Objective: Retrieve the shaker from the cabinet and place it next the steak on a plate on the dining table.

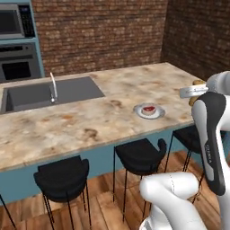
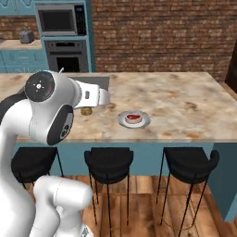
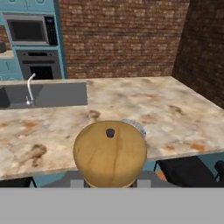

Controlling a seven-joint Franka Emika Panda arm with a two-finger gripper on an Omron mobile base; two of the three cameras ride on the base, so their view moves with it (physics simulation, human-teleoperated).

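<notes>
My gripper (image 2: 95, 99) is shut on the tan wooden shaker (image 3: 110, 153), whose round knobbed top looms large in the hand view. The shaker (image 2: 86, 111) hangs short of the dining table's front edge, left of the plate (image 2: 122, 121) as the right base view shows it. In the left base view, bits of the shaker (image 1: 197, 82) peek out around the hand. The light-grey plate (image 1: 139, 112) lies near the table's front edge, and the small red steak (image 1: 148, 108) rests on it. The plate's rim (image 3: 139, 127) shows just beyond the shaker. Blue cabinets are in view.
A dark sink (image 1: 27, 96) with a silver tap (image 1: 53, 87) is set in the table's far left. Black stools (image 1: 140, 155) stand along the front. A microwave (image 2: 60, 20) and oven (image 2: 67, 56) stand at the back by the brick wall (image 1: 99, 31).
</notes>
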